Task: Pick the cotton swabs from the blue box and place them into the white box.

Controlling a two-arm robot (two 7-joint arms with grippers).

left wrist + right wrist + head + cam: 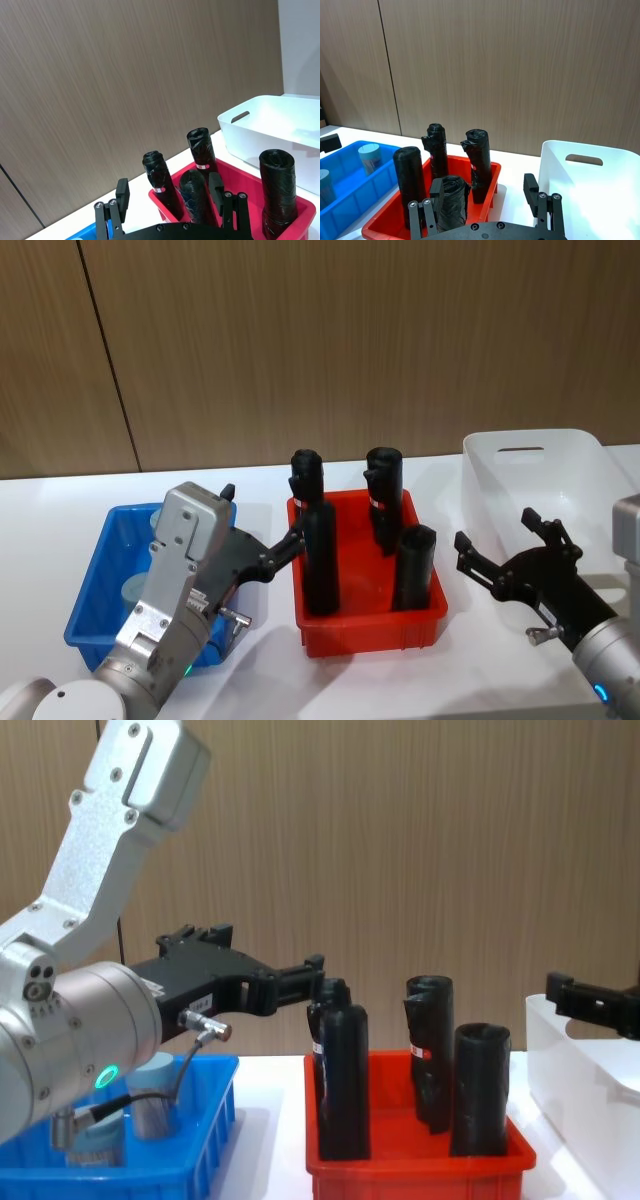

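Observation:
The blue box [92, 585] sits at the table's left, and cotton swabs [370, 157] with pale blue lids stand inside it [153, 1105]. My left gripper [262, 517] hovers open and empty above the box's right rim, pointing toward the red bin. Its fingers [122, 195] are spread wide in the left wrist view. The white box [540, 465] stands at the far right. My right gripper [497, 530] is open and empty in front of the white box's near left corner. The left arm hides much of the blue box in the head view.
A red bin [370, 625] with several upright black rolls [320, 560] stands between the two boxes. A wooden wall panel runs along the back edge of the white table. Bare table lies in front of the red bin.

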